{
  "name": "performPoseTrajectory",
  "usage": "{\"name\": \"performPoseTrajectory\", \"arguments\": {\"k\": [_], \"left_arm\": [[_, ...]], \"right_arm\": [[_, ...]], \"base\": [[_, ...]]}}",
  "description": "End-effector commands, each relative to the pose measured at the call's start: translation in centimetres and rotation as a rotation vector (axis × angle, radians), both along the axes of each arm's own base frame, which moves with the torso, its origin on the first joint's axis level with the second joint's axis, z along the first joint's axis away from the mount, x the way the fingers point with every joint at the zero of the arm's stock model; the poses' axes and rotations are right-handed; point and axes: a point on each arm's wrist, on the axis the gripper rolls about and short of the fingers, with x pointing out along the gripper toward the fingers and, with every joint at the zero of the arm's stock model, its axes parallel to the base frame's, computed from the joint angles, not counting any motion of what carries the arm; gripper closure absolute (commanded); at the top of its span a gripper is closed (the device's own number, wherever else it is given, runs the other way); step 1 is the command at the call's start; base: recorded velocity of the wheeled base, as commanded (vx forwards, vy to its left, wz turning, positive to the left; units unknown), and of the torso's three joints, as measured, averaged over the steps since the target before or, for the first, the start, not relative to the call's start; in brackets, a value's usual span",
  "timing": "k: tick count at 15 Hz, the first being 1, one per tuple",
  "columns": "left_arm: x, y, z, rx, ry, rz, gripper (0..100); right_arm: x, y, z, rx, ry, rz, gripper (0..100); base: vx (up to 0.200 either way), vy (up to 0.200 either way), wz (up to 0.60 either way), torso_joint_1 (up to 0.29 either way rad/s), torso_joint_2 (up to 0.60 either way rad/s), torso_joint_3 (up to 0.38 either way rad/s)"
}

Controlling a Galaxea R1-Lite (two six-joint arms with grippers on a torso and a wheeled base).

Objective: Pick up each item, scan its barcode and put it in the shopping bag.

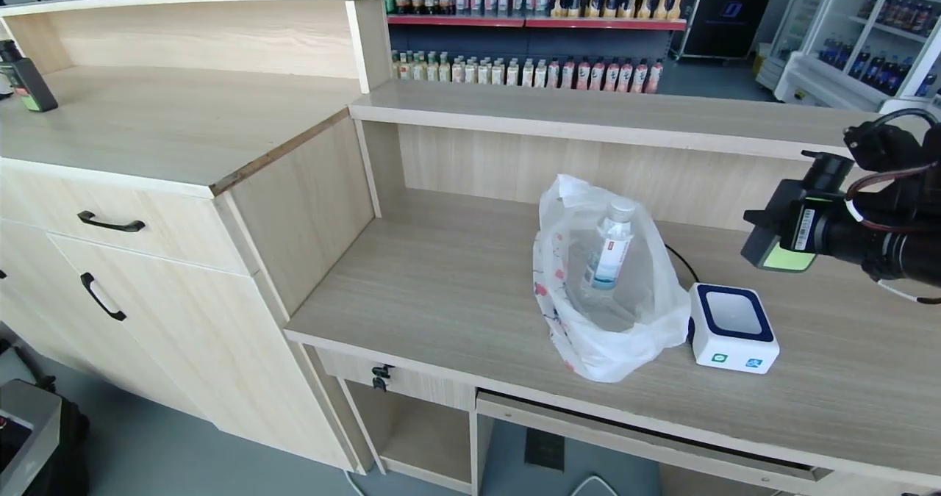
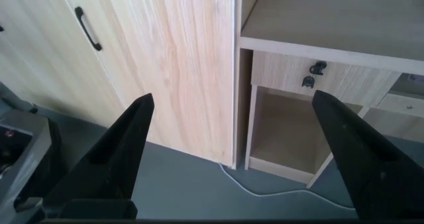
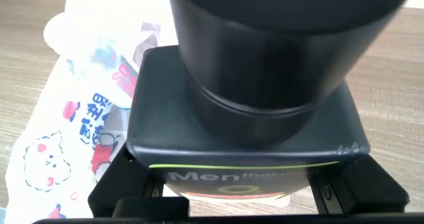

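Counter (image 1: 456, 283): right end cut off by the frame.
Shopping bag (image 1: 588, 342): upright on the counter, mouth open, touching the scanner (image 1: 733, 327).
Left gripper (image 2: 232, 99): fingers spread wide, empty, above the floor by the cabinet (image 2: 179, 65).
Right gripper (image 1: 827, 233): clamped on a dark bottle (image 1: 790, 224) held above the counter; fingertips mostly hidden.
Water bottle (image 1: 610, 250): inside the bag, base blurred by plastic.

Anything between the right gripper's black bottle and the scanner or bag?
Nothing visible. The black, green-banded bottle in the right gripper hangs right of the white, blue-topped scanner, which lies uncovered. The white plastic shopping bag gapes open, a clear water bottle inside.
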Motion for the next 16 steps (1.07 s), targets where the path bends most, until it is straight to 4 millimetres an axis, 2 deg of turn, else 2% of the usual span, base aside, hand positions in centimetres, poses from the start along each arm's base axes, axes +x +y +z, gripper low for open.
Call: {"name": "performPoseTrajectory", "arguments": {"k": [1, 4, 8, 10, 13, 16], "left_arm": [[0.0, 0.0, 0.0, 0.0, 0.0, 0.001, 0], [0.0, 0.0, 0.0, 0.0, 0.0, 0.001, 0], [0.0, 0.0, 0.0, 0.0, 0.0, 0.001, 0], [0.0, 0.0, 0.0, 0.0, 0.0, 0.001, 0], [0.0, 0.0, 0.0, 0.0, 0.0, 0.001, 0], [0.0, 0.0, 0.0, 0.0, 0.0, 0.001, 0]], "right_arm": [[0.7, 0.2, 1.0, -0.001, -0.027, 0.005, 100], [0.4, 0.0, 1.7, -0.019, -0.045, -0.002, 100], [0.1, -0.4, 1.7, -0.06, 0.182, -0.139, 100], [1.2, -0.4, 2.0, -0.006, 0.241, -0.166, 100], [2.9, -0.5, 2.6, -0.015, 0.272, -0.191, 100], [3.7, -0.4, 1.9, -0.025, 0.359, -0.19, 100]], "base": [[0.0, 0.0, 0.0, -0.036, 0.11, 0.071], [0.0, 0.0, 0.0, -0.004, 0.02, 0.012], [0.0, 0.0, 0.0, 0.0, 0.0, 0.0], [0.0, 0.0, 0.0, 0.0, 0.0, 0.0], [0.0, 0.0, 0.0, 0.0, 0.0, 0.0], [0.0, 0.0, 0.0, 0.0, 0.0, 0.0]]}}
